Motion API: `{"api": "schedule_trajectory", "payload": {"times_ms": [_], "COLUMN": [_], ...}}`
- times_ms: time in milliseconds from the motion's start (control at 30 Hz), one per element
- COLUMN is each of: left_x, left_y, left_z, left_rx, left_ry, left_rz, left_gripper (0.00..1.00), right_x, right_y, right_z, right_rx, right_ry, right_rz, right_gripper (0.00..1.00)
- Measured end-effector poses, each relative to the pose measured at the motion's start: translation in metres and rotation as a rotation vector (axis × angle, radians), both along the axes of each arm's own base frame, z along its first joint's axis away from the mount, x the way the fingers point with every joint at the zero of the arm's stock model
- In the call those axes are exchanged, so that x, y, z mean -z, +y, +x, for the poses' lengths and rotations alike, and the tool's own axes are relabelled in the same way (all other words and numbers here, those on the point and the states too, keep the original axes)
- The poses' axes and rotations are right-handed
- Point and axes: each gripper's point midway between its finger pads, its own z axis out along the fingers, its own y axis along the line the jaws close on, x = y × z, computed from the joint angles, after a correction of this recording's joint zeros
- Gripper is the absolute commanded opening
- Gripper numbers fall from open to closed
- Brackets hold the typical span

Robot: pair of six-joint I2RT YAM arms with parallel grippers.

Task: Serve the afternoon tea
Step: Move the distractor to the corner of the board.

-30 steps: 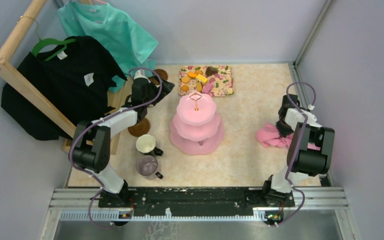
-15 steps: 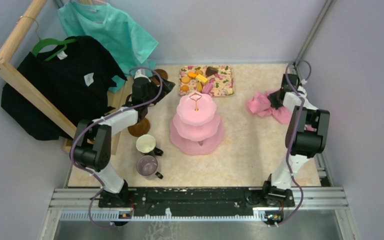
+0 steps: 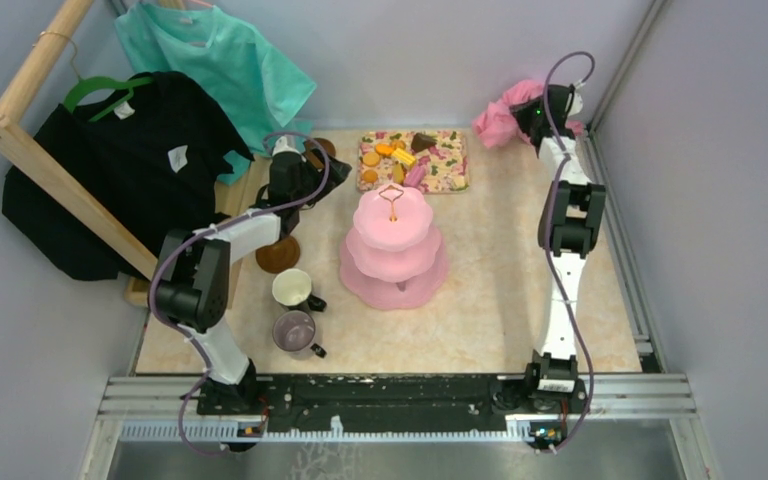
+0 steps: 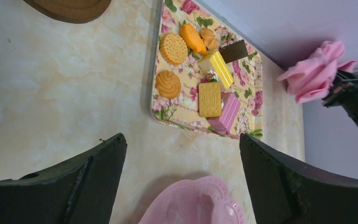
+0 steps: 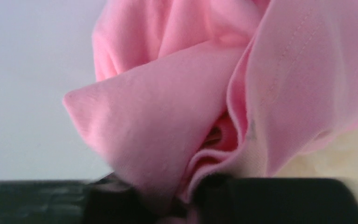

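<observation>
The right jaws are pinched on a bunched pink cloth, held up in the far right corner against the lilac wall, that arm stretched almost straight. The left jaws gape wide and empty above the beige marbled counter, near the floral mat carrying the snacks; that arm is folded at the elbow. The pink cake stand stands upright mid-counter, gold loop up. White mug and grey-purple mug sit left of it, by a brown saucer.

right gripper blurred, probably buried in cloth
</observation>
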Motion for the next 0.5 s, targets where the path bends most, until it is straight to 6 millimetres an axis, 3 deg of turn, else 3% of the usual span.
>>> {"api": "schedule_trajectory", "payload": {"times_ms": [67,133,167,333,500], "left_x": [0.001,0.002,0.003,0.008,0.009], "left_y": [0.0,0.0,0.0,-0.001,-0.001], "left_z": [0.003,0.005,0.007,0.01,0.01], "left_rx": [-0.003,-0.004,-0.004,-0.001,-0.002], "left_ry": [-0.002,-0.006,-0.007,-0.001,0.0], "left_rz": [0.007,0.013,0.016,0.021,0.024], "left_gripper": [0.96,0.96,0.95,0.94,0.95], "right_x": [0.025,0.056,0.068,0.056,0.057], "right_y": [0.002,0.004,0.005,0.006,0.011], "right_z": [0.014,0.018,0.018,0.023,0.003], "right_rx": [-0.011,-0.019,-0.023,-0.056,-0.081], "right_ry": [0.009,0.043,0.054,0.0,0.032], "right_rz": [0.014,0.021,0.03,-0.024,-0.108], "right_gripper": [0.77,0.97,0.99,0.99,0.99]}}
